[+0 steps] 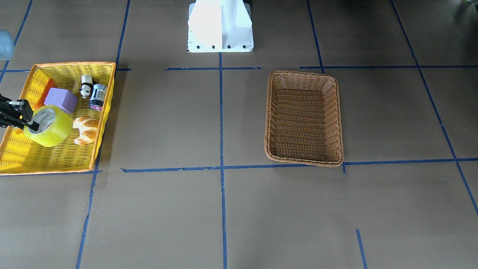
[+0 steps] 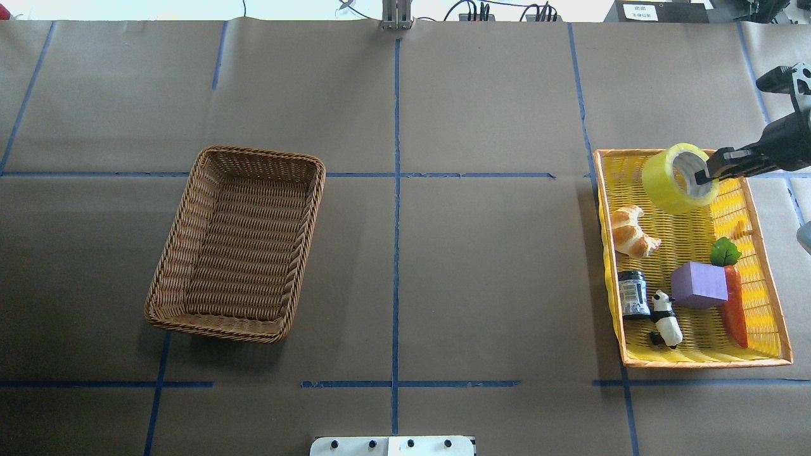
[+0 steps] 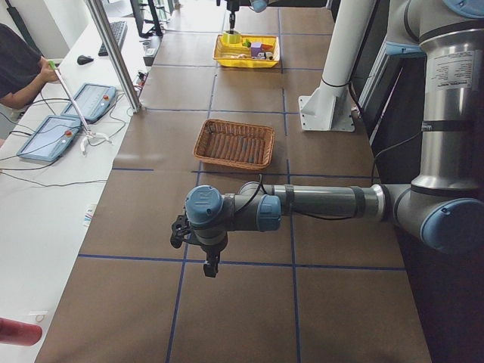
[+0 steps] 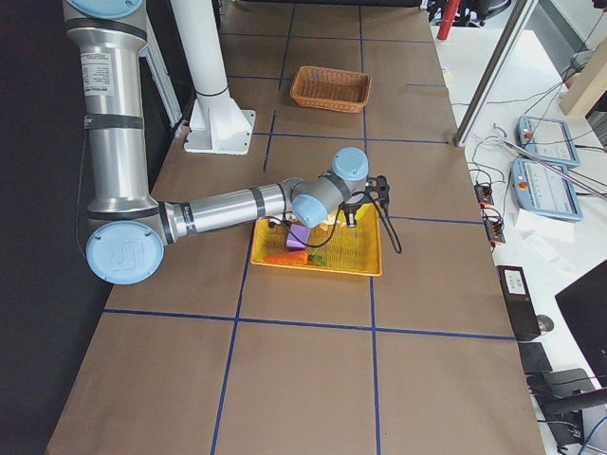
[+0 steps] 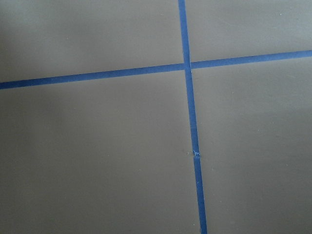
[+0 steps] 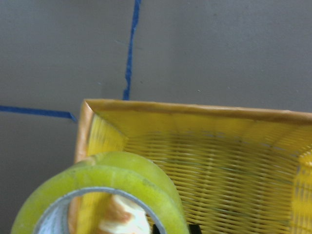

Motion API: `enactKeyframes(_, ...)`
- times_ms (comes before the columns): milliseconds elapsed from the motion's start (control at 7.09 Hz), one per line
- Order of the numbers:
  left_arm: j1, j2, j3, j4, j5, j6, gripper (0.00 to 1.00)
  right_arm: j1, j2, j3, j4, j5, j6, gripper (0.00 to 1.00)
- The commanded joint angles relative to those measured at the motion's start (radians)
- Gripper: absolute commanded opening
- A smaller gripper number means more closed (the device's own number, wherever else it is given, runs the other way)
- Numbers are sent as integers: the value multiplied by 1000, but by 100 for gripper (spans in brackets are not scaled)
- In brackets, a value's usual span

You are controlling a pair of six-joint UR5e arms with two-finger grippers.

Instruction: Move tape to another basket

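Right gripper (image 2: pixel 704 176) clamps the tape (image 2: pixel 664 185) by its wall, one finger inside the core, and the roll hangs over the yellow basket (image 2: pixel 697 362). Beside it lie a croissant (image 2: pixel 630 231), purple block (image 2: pixel 699 285), carrot (image 2: pixel 735 307), jar (image 2: pixel 632 292) and panda (image 2: pixel 665 320). The wicker basket (image 2: pixel 174 253) sits well apart. Left gripper (image 3: pixel 208 261) is over bare table, and I cannot tell how its jaws stand.

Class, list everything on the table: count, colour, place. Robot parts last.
tape: 1, translucent yellow, in right gripper, at plastic basket's far end
wicker basket: 1, brown, robot's left side
plastic basket: 1, yellow, robot's right side
croissant: 1, golden, in plastic basket
block: 1, purple, in plastic basket
carrot: 1, orange, beside block
panda: 1, black-white, in plastic basket
jar: 1, dark, beside panda
right gripper: 1, black, shut on tape
left gripper: 1, black, over bare table
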Motion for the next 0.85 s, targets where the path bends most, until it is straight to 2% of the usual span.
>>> enactKeyframes(0, 3, -12, -28, -1, -25, -2, 100, -47, 60, -13, 229, 8, 376, 1)
enactKeyframes(141, 9, -16, -37, -19, -86, -58, 100, -74, 61, -26, 350, 2, 517, 2)
enactKeyframes(282, 44, -19, -36, -136, -127, -206, 100, -93, 63, -23, 452, -27, 641, 2)
enactKeyframes(423, 99, -19, -36, -278, -145, -406, 100, -151, 63, -15, 555, -111, 784, 2)
enactKeyframes(706, 257, -22, -36, -620, -145, -866, 100, -336, 63, -7, 756, -362, 1016, 2)
